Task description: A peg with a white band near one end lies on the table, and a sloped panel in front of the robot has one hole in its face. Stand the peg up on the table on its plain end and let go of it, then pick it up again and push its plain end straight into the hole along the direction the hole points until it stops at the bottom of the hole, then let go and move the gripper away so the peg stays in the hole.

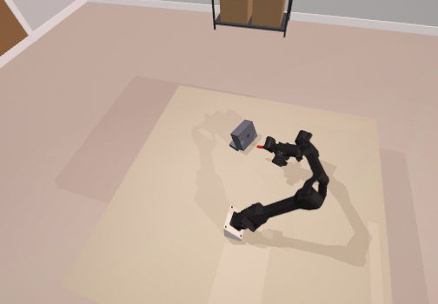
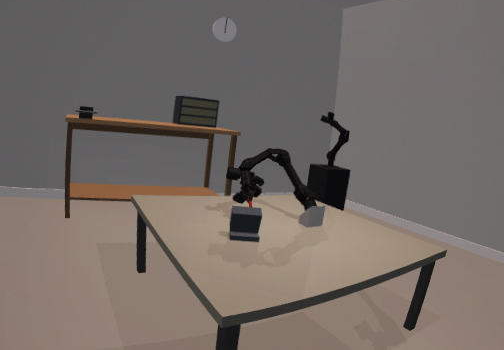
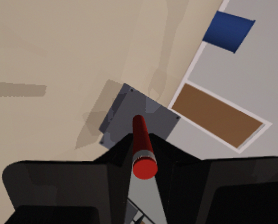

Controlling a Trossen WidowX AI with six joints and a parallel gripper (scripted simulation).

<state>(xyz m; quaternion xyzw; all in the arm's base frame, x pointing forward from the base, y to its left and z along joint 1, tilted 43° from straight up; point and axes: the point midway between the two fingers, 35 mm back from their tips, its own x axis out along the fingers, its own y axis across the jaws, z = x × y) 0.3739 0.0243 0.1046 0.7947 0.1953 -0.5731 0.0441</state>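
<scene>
The red peg [image 1: 260, 147] [image 2: 250, 204] [image 3: 139, 129] is held between the fingers of my gripper [image 1: 272, 151] [image 2: 248, 195] [image 3: 140, 138], which is shut on it. In the wrist view the white band is at the end nearest the camera, and the plain end points away, over the panel. The dark grey sloped panel [image 1: 242, 135] [image 2: 245, 220] [image 3: 161, 120] stands on the table. Its hole [image 1: 248, 135] shows in the top view but not in the wrist view. The peg is tilted, in front of the panel's face, with a gap between them in the top view.
The pale table [image 1: 174, 196] [image 2: 350, 256] bears the panel and the arm's white base [image 1: 233, 235] [image 2: 312, 217]. The arm arches from the base around to the right in the top view. A shelf with boxes and a wooden workbench stand away from the table.
</scene>
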